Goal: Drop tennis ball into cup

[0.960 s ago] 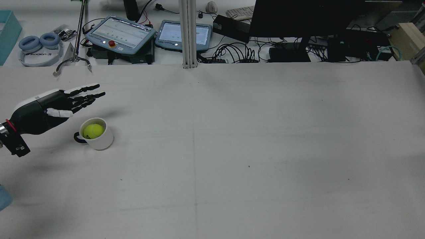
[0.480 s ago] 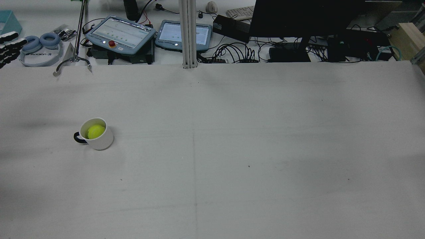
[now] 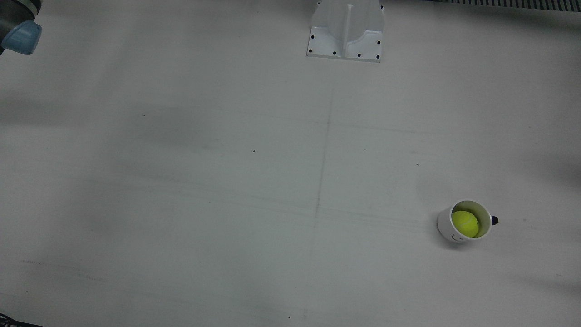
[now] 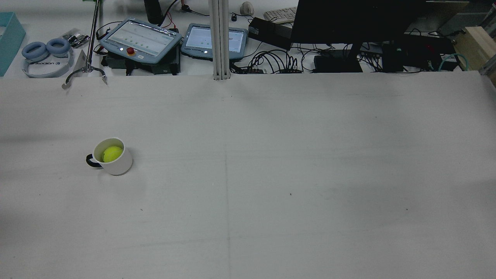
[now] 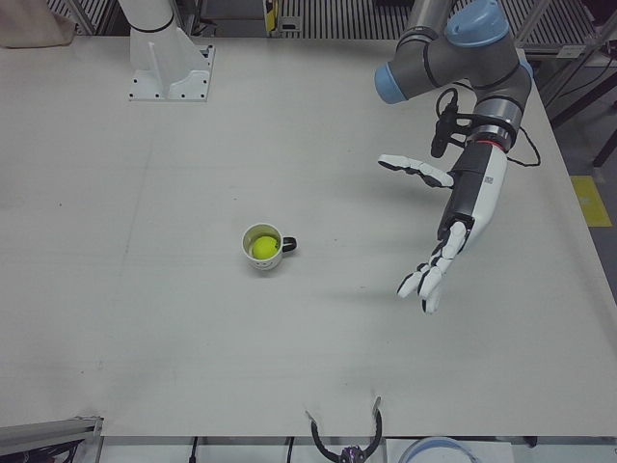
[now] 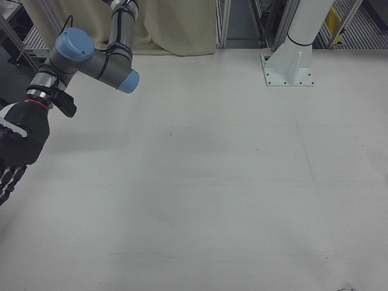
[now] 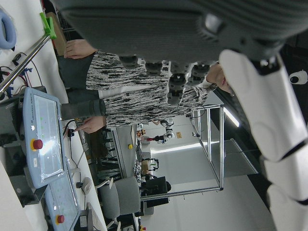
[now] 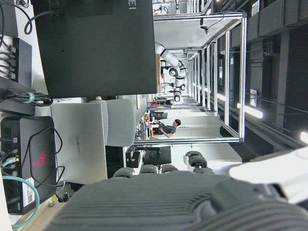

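A white cup (image 4: pixel 121 166) with a dark handle stands upright on the left half of the table in the rear view. The yellow-green tennis ball (image 4: pixel 112 154) lies inside it. Both also show in the front view, the cup (image 3: pixel 446 227) and the ball (image 3: pixel 465 223), and in the left-front view, the cup (image 5: pixel 271 261) and the ball (image 5: pixel 261 248). My left hand (image 5: pixel 461 214) is open and empty, fingers spread, raised well off to the side of the cup. My right hand (image 6: pixel 17 145) is open and empty at the far edge of the other table half.
A white arm pedestal (image 3: pixel 346 29) stands at the table's robot side. Beyond the far table edge are two teach pendants (image 4: pixel 141 40), headphones (image 4: pixel 44 58), a monitor (image 4: pixel 348 19) and cables. A metal stand (image 4: pixel 87 69) sits at that edge.
My left hand was open just beside and above the cup a second ago. It has pulled away to the left and out of the rear view. The ball stays in the cup.
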### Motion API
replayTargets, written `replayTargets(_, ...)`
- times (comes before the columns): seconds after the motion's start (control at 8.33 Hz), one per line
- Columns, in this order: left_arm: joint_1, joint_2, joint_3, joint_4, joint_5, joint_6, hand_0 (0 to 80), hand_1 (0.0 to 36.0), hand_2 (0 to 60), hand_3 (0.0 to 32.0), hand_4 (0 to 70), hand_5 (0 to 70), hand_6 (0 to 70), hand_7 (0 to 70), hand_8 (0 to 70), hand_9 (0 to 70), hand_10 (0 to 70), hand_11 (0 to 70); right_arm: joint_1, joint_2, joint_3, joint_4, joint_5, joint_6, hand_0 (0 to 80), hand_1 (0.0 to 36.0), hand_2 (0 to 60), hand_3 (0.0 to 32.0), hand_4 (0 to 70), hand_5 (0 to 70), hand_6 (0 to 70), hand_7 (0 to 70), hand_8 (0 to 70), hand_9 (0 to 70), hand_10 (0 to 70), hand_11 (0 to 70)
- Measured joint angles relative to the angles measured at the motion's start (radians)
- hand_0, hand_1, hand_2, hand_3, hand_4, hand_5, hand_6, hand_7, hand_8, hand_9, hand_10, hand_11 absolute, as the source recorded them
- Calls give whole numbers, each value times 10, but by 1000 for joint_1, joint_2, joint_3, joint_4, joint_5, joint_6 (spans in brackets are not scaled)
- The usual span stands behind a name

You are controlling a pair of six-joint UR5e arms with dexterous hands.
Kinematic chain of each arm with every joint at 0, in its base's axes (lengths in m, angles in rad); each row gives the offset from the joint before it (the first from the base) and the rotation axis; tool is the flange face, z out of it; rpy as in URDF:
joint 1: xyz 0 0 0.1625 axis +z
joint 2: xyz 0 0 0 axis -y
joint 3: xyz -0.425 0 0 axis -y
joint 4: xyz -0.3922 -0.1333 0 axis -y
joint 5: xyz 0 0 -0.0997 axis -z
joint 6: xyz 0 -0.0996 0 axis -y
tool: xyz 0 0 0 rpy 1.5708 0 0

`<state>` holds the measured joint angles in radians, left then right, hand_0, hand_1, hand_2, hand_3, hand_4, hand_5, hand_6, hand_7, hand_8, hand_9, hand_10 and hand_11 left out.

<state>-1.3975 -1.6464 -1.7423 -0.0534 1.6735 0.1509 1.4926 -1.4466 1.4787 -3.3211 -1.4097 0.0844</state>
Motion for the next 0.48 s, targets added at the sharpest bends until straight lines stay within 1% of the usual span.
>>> replayTargets(0.12,-19,0,-5,-1,5,0,465,125,103,0,69,63,150,64,47,32,9,25,0,0,0,0,0,0,0,0,0,0,0,0,0,0,0,0,0,0)
replayTargets(0.36,-34,1,-8,0,11,-2,465,123,110,0,72,71,186,61,54,32,12,29,0,0,0,0,0,0,0,0,0,0,0,0,0,0,0,0,0,0)
replayTargets(0.48,-33,1,-5,1,13,-1,465,121,116,0,76,78,229,61,62,32,11,27,0,0,0,0,0,0,0,0,0,0,0,0,0,0,0,0,0,0)
